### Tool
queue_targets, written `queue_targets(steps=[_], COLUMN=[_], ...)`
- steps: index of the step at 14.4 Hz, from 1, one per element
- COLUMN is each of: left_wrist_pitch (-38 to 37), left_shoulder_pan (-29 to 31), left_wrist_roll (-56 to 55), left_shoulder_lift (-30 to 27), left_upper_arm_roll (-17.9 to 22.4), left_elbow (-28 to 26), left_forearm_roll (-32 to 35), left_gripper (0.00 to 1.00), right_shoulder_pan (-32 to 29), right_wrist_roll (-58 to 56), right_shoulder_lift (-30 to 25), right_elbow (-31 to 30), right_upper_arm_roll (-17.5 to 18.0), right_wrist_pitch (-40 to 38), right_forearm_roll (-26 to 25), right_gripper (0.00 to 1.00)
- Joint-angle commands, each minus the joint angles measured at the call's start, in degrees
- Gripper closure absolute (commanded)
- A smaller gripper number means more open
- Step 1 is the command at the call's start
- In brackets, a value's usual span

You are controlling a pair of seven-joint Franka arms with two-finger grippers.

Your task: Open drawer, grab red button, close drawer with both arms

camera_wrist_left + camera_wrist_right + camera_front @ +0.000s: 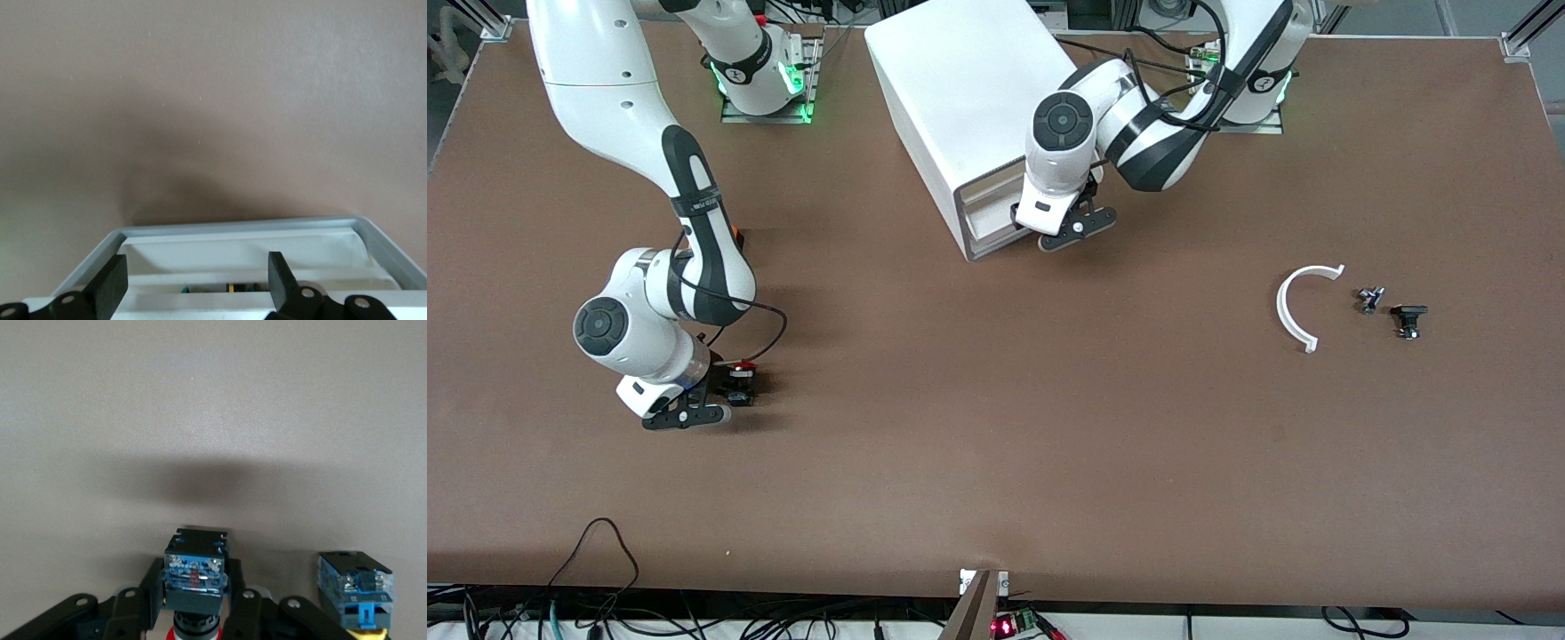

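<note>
The cabinet [969, 116] stood at the table's [996, 462] robot edge, its drawer [996, 213] slightly out. The left gripper [1069, 224] hovered there, fingers spread wide, empty. Toward the right arm's end, the right gripper [725, 391] pinched the button [195, 577], its long axis along the fingers, red cap toward the wrist (a similar one [353, 590] sat beside).

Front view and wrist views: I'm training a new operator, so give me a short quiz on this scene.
1. True or false: the left end effector is open at the cabinet.
2. The button at the right end effector has which cap? A red, B green, C white.
3. Fill in: the white curved piece lies toward the ___ arm's end of the table.
Key: 1 true; 2 A; 3 left.
</note>
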Motion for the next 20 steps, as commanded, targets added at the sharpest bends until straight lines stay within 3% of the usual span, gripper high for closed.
queue_targets(steps=[1,8,14,20], left_wrist_pitch=[0.35,0.08,-0.53,-1.32], left_shoulder_pan=[0.28,0.36,0.10,1.77], left_wrist_roll=[-2.58,-3.82,-3.82,-2.59], left_shoulder_lift=[-1.76,-1.75,-1.67,-1.58], left_upper_arm_roll=[-1.67,-3.17,-3.17,-3.61], left_elbow=[-1.95,-1.95,-1.95,-1.77], left_forearm_roll=[-0.50,-0.59,-0.59,-4.27], left_gripper=[0.05,0.04,0.04,0.04], right_shoulder_pan=[-0.53,-0.44,0.27,0.09], right_wrist_roll=[-1.31,0.27,6.59,14.85], right_shoulder_lift=[-0.96,-9.39,-17.13,-22.31], right_elbow=[0.85,1.20,4.90,14.90], right_upper_arm_roll=[0.65,-1.36,-2.34,-2.43], right_wrist_pitch=[-0.32,-8.65,-24.82,-43.97], right_forearm_roll=[1.08,0.38,-8.31,-8.24], right_gripper=[0.00,0.00,0.00,0.00])
